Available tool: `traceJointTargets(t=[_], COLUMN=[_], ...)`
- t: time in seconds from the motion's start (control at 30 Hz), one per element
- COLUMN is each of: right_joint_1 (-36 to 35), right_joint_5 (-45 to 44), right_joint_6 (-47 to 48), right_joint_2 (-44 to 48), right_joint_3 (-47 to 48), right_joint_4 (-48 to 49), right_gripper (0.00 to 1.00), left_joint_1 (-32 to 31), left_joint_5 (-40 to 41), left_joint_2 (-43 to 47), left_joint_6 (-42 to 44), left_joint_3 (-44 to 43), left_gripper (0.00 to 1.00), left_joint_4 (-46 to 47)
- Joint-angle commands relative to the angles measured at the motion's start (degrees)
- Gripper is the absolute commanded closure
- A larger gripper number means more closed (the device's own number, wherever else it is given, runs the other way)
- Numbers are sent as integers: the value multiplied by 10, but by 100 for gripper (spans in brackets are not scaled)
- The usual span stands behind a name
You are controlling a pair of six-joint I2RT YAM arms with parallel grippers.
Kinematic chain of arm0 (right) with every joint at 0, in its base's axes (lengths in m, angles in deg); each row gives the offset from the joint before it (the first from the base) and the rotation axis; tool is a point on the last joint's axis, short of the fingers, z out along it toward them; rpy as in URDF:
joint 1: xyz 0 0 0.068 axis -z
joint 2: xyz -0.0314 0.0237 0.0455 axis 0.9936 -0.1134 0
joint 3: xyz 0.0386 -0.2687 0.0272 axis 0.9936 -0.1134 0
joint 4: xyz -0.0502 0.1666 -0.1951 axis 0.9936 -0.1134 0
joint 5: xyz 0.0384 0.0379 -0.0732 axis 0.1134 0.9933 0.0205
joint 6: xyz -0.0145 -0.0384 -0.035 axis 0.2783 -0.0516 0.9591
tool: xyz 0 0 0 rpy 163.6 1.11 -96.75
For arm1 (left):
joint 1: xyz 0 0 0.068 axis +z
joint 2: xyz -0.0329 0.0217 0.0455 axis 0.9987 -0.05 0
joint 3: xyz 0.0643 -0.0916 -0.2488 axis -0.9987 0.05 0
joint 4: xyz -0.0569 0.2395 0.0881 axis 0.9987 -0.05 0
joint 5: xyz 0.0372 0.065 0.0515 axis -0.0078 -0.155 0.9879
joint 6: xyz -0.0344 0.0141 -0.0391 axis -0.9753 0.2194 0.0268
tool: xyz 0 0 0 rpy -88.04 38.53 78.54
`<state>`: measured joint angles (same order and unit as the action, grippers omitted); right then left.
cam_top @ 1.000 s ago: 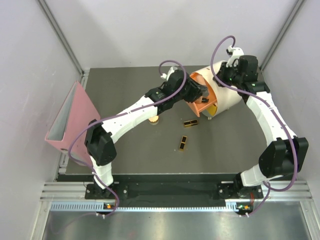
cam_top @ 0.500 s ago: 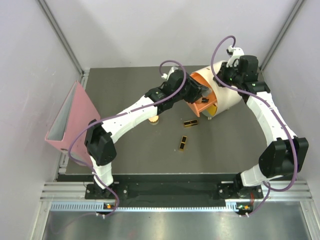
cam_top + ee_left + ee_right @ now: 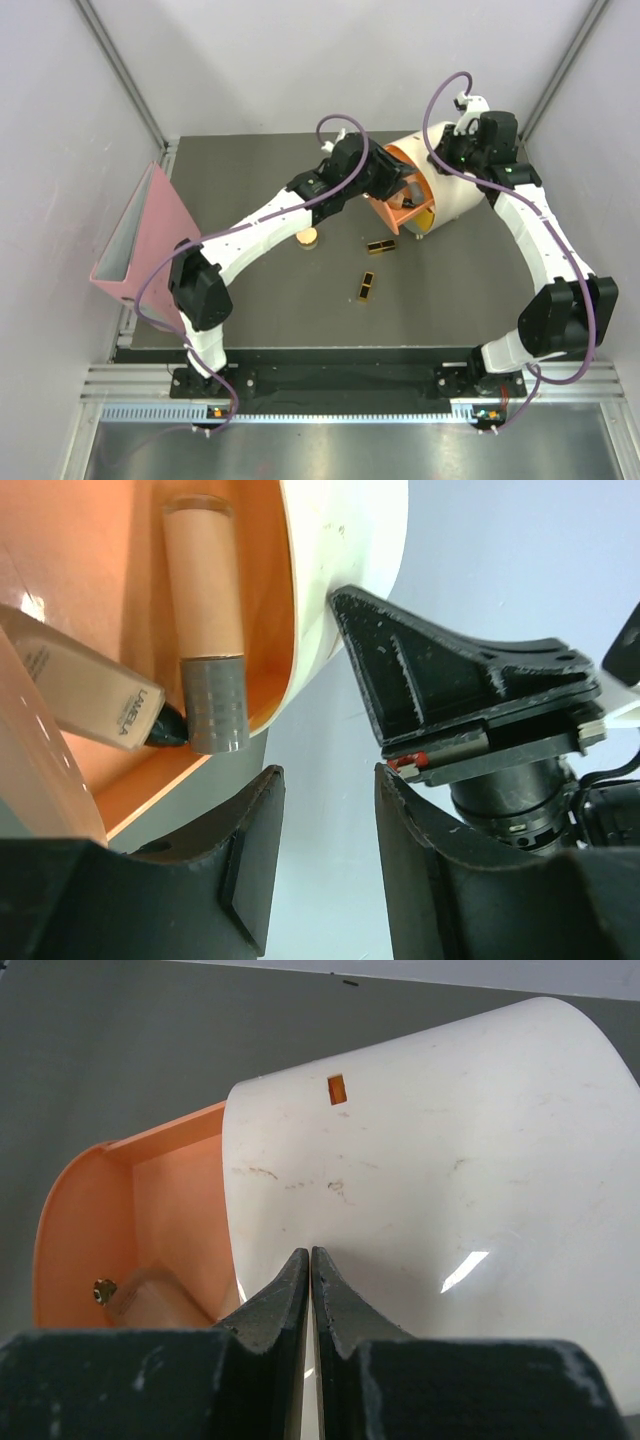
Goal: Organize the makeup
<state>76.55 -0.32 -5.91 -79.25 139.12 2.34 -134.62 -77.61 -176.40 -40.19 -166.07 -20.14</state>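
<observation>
Lying in the orange drawer (image 3: 262, 590) pulled from the cream box (image 3: 450, 1190), two peach tubes (image 3: 203, 590) show dark ends. Left gripper (image 3: 325, 810), half-wide and empty, hovers beside it; right gripper (image 3: 311, 1260) is closed by the box. Two black-and-gold cases (image 3: 380, 246) sit at the box's 7 o'clock, the round compact (image 3: 308, 238) at 8.

One word can be read: dark capitals that look like "LAMELA", printed crosswise on the flat peach tube (image 3: 80, 685) close to its black tip. Finer print beside it is too small to make out. No other lettering shows in any view.
</observation>
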Motion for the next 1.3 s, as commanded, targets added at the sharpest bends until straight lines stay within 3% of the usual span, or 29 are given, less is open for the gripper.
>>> traceJointTargets(t=[0.0, 0.23, 0.4, 0.47, 0.6, 0.73, 0.97, 1.27], right_joint_1=[7, 7, 7, 7, 7, 7, 7, 8], right_joint_5=[-24, -22, -23, -23, -21, -18, -19, -23], right_joint_6=[10, 10, 10, 10, 10, 11, 14, 16], right_joint_2=[-24, -27, -30, -31, -33, -38, -40, -36], right_joint_3=[-42, -40, -36, -36, -36, -33, -26, -30], right_joint_4=[-136, -136, -136, -136, -136, -136, -141, -145], right_gripper=[95, 95, 94, 95, 94, 94, 94, 94], left_joint_1=[11, 17, 45, 65, 110, 149, 152, 150], left_joint_5=[0, -21, -53, -62, -87, -112, -161, -223], left_joint_2=[16, -3, 20, 50, 120, 193, 212, 123], left_joint_6=[1, 101, 188, 217, 254, 276, 290, 271], left_joint_3=[-36, -139, -144, -123, 5, 124, 244, 238], left_gripper=[54, 55, 60, 62, 71, 100, 100, 100], left_joint_4=[40, 14, -50, -70, -95, -106, -87, -24])
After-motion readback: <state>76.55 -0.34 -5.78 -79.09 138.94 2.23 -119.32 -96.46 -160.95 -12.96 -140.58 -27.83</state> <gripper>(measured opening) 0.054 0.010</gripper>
